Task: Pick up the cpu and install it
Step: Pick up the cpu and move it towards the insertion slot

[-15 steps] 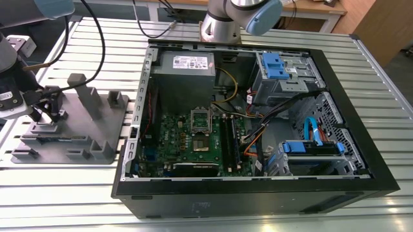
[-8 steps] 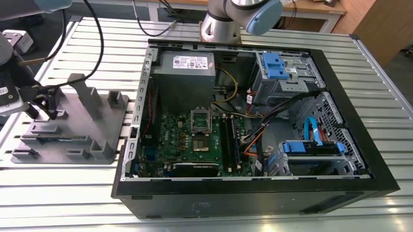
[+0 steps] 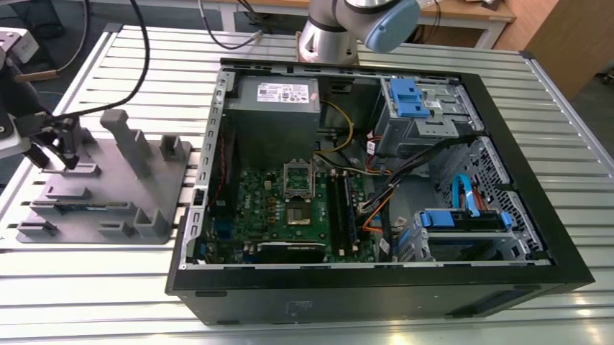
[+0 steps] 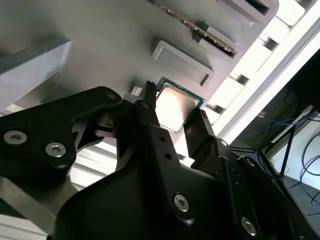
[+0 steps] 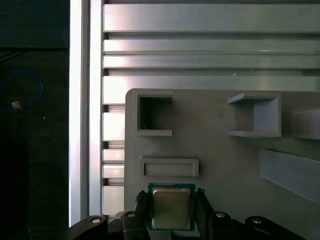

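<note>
Black fingers [image 5: 201, 202] of the gripper [image 5: 171, 196] sit closest to my wrist cameras. They are closed on either side of the cpu [image 5: 171, 209], and they hold it by its edges. The cpu is held flat, silver top up, above the grey fixture plate [image 5: 215, 155], just beside a low rectangular block [image 5: 169, 167]. Beyond the plate I see the slatted aluminium table [image 3: 96, 287]. Farther off, toward the exterior view's right, the opened computer case [image 3: 384, 291] lies on its side with its green motherboard [image 3: 287, 215] exposed.
</note>
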`<action>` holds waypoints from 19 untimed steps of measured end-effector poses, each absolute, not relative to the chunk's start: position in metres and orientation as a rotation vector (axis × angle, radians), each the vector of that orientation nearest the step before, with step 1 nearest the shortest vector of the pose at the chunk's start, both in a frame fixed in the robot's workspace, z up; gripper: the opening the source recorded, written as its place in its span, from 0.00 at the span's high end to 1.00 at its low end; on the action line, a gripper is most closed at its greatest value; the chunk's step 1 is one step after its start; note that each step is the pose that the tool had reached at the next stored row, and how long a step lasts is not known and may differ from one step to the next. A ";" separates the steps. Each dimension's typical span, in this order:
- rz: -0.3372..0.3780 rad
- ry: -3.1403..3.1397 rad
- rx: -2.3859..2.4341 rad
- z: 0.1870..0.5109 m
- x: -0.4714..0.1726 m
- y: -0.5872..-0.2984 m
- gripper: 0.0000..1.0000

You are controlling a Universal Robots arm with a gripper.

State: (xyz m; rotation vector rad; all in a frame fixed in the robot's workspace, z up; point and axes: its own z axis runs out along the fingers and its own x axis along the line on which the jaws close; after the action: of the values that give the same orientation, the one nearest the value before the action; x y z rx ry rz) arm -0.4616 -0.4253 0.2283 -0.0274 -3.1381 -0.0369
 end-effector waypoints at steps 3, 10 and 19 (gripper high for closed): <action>-0.037 -3.138 -0.027 0.238 -0.462 -0.425 0.53; -0.037 -3.138 -0.027 0.260 -0.462 -0.425 0.53; -0.037 -3.138 -0.027 0.281 -0.462 -0.425 0.53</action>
State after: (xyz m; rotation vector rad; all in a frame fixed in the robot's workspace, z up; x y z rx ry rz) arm -0.4616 -0.4252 0.2805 -0.0274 -3.1381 -0.0369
